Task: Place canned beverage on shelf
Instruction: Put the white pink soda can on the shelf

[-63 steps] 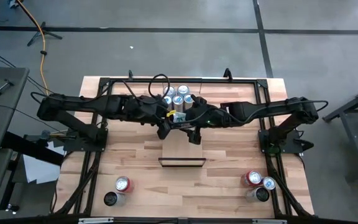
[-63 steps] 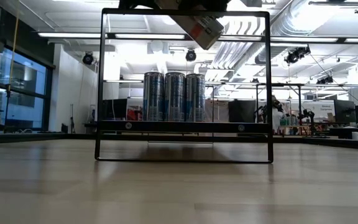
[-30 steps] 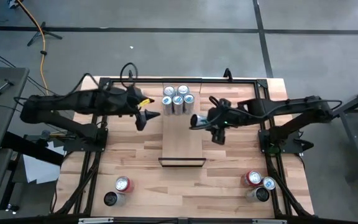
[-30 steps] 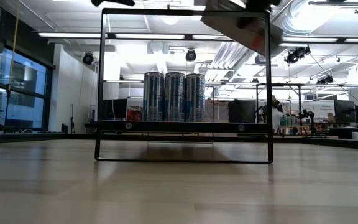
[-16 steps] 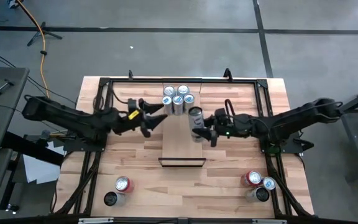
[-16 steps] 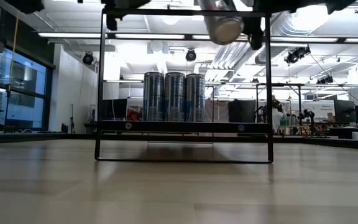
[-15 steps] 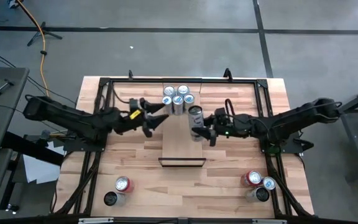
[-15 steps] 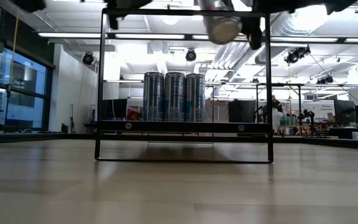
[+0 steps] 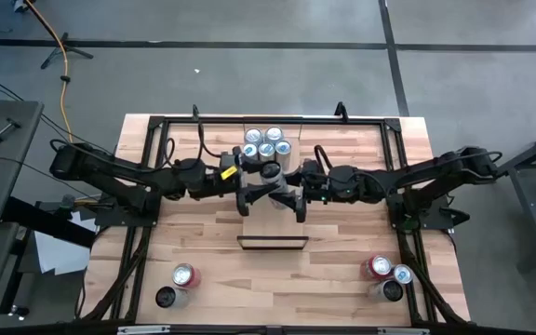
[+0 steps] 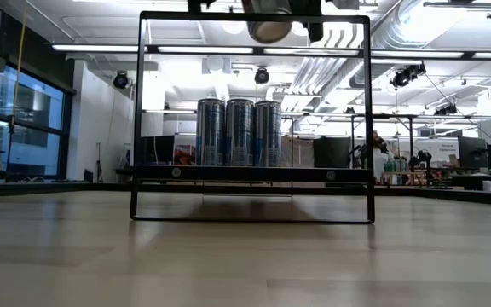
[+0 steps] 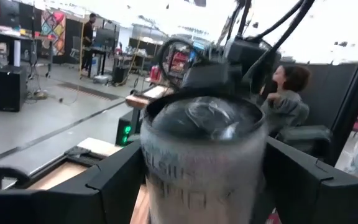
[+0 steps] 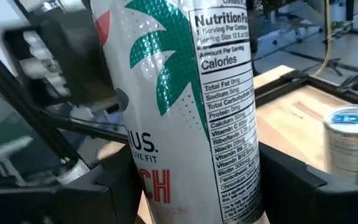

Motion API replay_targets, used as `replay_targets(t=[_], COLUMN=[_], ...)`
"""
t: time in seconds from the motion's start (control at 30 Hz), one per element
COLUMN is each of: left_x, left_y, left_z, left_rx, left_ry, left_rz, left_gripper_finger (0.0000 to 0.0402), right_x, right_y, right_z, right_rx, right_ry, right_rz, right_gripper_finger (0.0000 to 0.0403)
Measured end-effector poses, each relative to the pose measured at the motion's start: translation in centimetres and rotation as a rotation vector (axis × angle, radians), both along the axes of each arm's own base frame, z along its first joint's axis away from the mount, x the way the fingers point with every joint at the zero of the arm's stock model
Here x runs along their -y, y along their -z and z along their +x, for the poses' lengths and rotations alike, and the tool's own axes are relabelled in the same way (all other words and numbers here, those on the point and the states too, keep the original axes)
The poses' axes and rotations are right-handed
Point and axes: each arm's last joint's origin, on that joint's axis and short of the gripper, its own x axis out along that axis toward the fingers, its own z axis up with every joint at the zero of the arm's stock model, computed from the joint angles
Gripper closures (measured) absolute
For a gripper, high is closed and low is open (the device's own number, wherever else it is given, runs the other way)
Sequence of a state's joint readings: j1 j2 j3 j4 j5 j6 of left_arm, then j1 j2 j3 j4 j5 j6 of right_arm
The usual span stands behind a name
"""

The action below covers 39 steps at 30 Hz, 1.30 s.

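A silver can [image 12: 185, 106] with green leaves and a nutrition label hangs over the light-wood shelf [image 9: 273, 221]. My right gripper [image 9: 292, 194] reaches in from the table's right, shut on it. My left gripper [image 9: 251, 192] comes level from the left and is open, with a finger on each side of the same can [image 11: 204, 155]. Whether those fingers touch it, I cannot tell. Several blue-topped cans [image 9: 266, 145] stand on the shelf's far end. In the low view the held can's bottom [image 10: 269, 29] shows just below the top bar of the shelf's black frame [image 10: 252, 15]. My right gripper pinches the can's lower side wall [image 12: 244, 183] between its two fingers [image 12: 291, 186]. The fingers come in level from the table's right. The can is nearly upright, a little tilted, and lifted clear above the shelf.
Two cans [image 9: 183, 275] stand at the table's near left and three [image 9: 381, 267] at its near right. A black frame [image 9: 273, 244] closes the shelf's near end. A person [image 11: 288, 93] sits in the room beyond the table.
My right gripper has carried the can toward the table's left, over the shelf, and tipped it from lying to nearly upright. My left gripper has gone toward the table's right, tipped level, and now has a finger on each side of the can.
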<state>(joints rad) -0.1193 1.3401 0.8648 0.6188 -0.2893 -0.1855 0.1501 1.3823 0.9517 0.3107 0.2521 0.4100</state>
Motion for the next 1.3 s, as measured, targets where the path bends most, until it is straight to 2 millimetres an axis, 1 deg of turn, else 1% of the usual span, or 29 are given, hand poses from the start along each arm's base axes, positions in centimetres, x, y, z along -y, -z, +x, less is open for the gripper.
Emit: replay_targets(t=[0.07, 0.17, 0.27, 0.37, 0.47, 0.53, 0.7, 0.8, 0.9, 1.03, 1.1, 1.2, 1.3], left_x=[0.0, 0.0, 0.0, 0.0, 0.0, 0.0, -0.1, -0.4, -0.9, -1.4, -1.6, -1.9, -2.0], left_y=[0.0, -0.1, -0.3, -0.3, -0.2, -0.3, 0.1, 0.6, 0.3, -0.4, -0.9, -1.5, -1.6], left_z=[0.1, 0.0, 0.0, 0.0, 0.0, 0.0, 0.0, -0.2, -1.2, -3.0, -4.0, -5.2, -5.5], left_rx=[0.006, 0.022, 0.035, 0.033, 0.028, 0.028, -0.013, -0.090, -0.150, -0.217, -0.241, -0.262, -0.278], left_ry=[0.002, 0.003, 0.004, 0.012, 0.012, 0.011, -0.018, -0.043, -0.076, -0.095, -0.132, -0.187, -0.208], left_rz=[0.000, -0.004, -0.007, -0.007, -0.006, -0.006, 0.014, 0.030, 0.038, 0.058, 0.084, 0.110, 0.131], left_gripper_finger=[0.0131, 0.0136, 0.0165, 0.0210, 0.0212, 0.0212, 0.0212, 0.0212, 0.0212, 0.0212, 0.0212, 0.0212, 0.0212], right_x=[-0.1, -0.2, -0.2, -0.2, -0.2, -0.2, 0.0, 0.4, 0.9, 1.6, 1.9, 2.2, 2.4], right_y=[-0.2, 0.1, -0.1, -0.2, -0.2, -0.2, -0.2, -0.8, -1.1, -2.4, -2.7, -3.5, -4.2], right_z=[0.5, 0.8, 0.9, 0.9, 0.9, 0.9, 0.9, 0.5, -0.5, -2.7, -3.8, -5.3, -6.1], right_rx=[-0.008, -0.045, -0.033, -0.030, -0.029, -0.028, -0.034, -0.026, -0.072, -0.114, -0.156, -0.155, -0.134], right_ry=[-0.010, -0.022, -0.028, -0.031, -0.033, -0.033, -0.012, 0.000, 0.010, 0.032, 0.067, 0.132, 0.163], right_rz=[-0.010, -0.026, -0.024, -0.024, -0.025, -0.023, -0.010, -0.001, -0.006, -0.012, -0.024, -0.037, -0.040], right_gripper_finger=[0.0163, 0.0163, 0.0163, 0.0163, 0.0162, 0.0148, 0.0096, 0.0085, 0.0084, 0.0082, 0.0081, 0.0081, 0.0080])
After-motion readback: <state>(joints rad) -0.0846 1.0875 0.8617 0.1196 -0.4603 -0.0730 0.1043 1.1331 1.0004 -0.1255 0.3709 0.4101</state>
